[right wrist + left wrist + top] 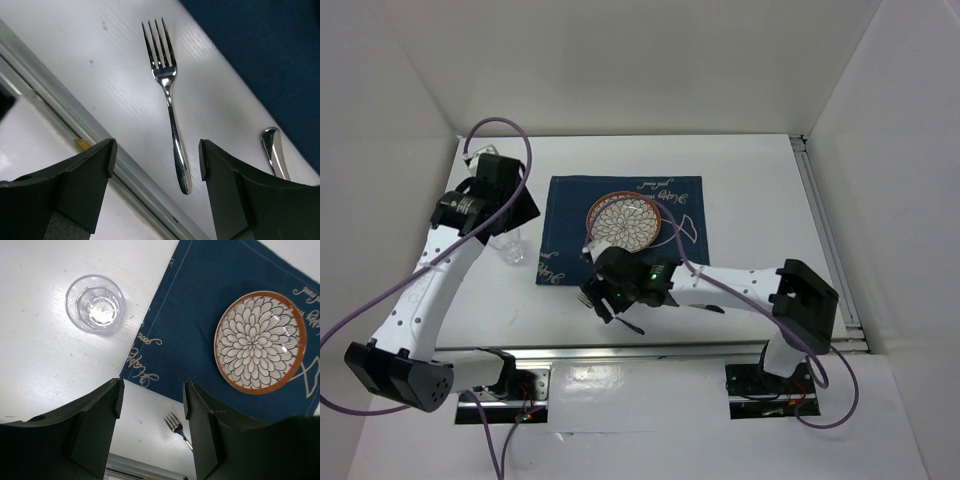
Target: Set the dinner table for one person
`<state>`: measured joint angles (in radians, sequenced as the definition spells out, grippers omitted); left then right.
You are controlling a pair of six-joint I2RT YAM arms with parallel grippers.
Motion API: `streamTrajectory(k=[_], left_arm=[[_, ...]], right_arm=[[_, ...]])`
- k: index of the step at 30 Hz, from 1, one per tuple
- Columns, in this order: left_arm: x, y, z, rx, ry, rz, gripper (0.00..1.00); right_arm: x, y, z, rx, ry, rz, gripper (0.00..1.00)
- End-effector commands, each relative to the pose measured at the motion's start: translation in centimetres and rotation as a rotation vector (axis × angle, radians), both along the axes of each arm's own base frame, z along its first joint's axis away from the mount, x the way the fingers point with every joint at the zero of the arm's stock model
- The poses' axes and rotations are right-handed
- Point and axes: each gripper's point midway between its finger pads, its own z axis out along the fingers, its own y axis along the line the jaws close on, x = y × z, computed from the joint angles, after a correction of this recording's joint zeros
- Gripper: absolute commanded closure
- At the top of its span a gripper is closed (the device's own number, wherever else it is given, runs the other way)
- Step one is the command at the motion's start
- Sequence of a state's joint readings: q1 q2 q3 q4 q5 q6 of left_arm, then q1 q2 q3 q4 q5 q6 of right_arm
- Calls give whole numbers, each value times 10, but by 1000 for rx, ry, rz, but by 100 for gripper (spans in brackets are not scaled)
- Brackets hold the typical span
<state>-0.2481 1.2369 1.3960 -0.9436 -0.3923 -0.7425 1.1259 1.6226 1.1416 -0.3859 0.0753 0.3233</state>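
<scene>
Right hand (156,155) — jaws apart, empty — hovers above the fork (170,100), jaws either side of its handle (probably lined up for a pinch). Fork lies flat on the desk (750,170), at 7 o'clock of the placemat (570,220). Left hand (152,400): wide, empty. The desk underlies everything.

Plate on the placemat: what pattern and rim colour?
Plate: white petal pattern, orange-brown rim; clearest from left wrist.

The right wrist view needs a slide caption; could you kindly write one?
Open right gripper hovers over a silver fork lying on the white dinner table near the navy placemat.
</scene>
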Motion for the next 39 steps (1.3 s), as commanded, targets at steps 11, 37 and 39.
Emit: streamTrajectory(k=[11, 37, 39], left_arm=[[-11, 14, 72, -41, -193, 31, 33], [-18, 16, 93, -63, -271, 14, 33], [-20, 16, 100, -67, -291, 14, 33]], right_arm=[[6, 13, -76, -185, -37, 47, 36], [75, 52, 21, 40, 15, -275, 100], [111, 57, 34, 124, 69, -416, 100]])
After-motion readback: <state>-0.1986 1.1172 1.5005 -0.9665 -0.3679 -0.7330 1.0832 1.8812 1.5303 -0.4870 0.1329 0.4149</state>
